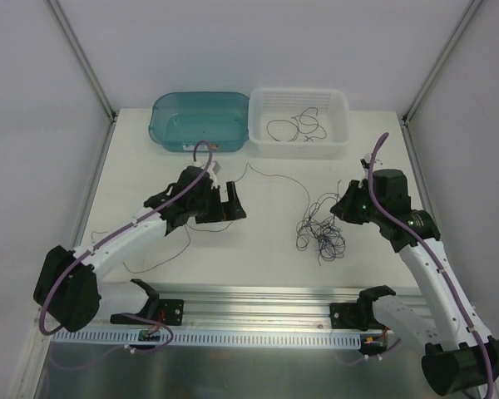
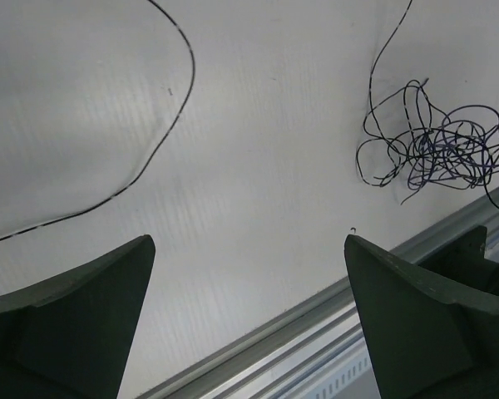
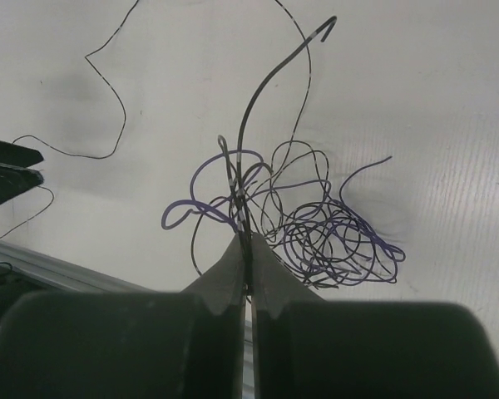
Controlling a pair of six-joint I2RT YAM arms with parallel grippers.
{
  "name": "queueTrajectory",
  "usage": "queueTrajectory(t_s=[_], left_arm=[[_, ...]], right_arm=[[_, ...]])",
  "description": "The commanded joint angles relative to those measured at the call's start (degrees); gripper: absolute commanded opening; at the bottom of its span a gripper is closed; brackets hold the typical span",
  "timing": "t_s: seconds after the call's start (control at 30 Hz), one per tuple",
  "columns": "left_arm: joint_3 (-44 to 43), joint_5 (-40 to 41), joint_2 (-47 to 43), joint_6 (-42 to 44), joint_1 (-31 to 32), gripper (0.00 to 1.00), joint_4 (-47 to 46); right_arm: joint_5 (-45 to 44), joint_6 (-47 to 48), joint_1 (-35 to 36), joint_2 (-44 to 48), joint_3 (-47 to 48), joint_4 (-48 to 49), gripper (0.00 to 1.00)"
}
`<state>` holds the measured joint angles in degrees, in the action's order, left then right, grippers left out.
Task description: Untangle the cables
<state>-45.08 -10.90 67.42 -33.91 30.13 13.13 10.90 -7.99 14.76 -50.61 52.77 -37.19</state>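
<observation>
The left hand point(image 2: 249, 245) is spread wide, nothing held. The right hand point(image 3: 248, 252) is clamped shut on strands of the cables point(image 1: 320, 229), heaped at 3 o'clock from the left hand.

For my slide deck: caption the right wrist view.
Right gripper shut on a strand rising from the tangled cables on the white table.

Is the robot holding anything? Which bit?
The right gripper pinches some wires at the edge of the tangle. The left gripper is open, holding nothing.
</observation>
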Motion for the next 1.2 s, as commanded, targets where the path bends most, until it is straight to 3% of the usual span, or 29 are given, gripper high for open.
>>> queueTrajectory(t_s=[0.0,0.13,0.27,0.57,0.77,1.03,1.17], left_arm=[[-8.5,4.47,7.8,-8.28,6.24,0.99,-2.05],[-17.13,6.93,17.73,-8.28,10.28,0.97,-1.96],[-26.18,9.48,29.75,-7.14,13.63,0.95,-1.96],[-41.57,18.53,46.91,-4.68,18.38,0.86,-1.7],[-47.02,24.69,52.45,-1.86,22.25,0.84,-2.14],[-50.9,22.5,56.95,0.25,25.68,0.82,-4.77],[-50.46,22.67,58.61,-0.8,25.86,0.76,-5.83]], right_arm=[[-3.07,2.1,1.4,2.7,-0.21,0.01,0.01],[-7.72,0.87,1.67,7.18,-3.37,-0.43,0.01],[-6.94,-0.71,1.85,10.26,-6.89,0.01,0.01],[-7.2,-2.82,2.81,15.19,-13.57,1.59,0.01],[-6.5,-3.7,3.95,15.28,-15.33,3.0,0.01],[-6.76,-4.67,5.1,15.8,-15.68,3.26,0.01],[-6.68,-5.28,5.54,15.98,-16.12,3.53,0.01]])
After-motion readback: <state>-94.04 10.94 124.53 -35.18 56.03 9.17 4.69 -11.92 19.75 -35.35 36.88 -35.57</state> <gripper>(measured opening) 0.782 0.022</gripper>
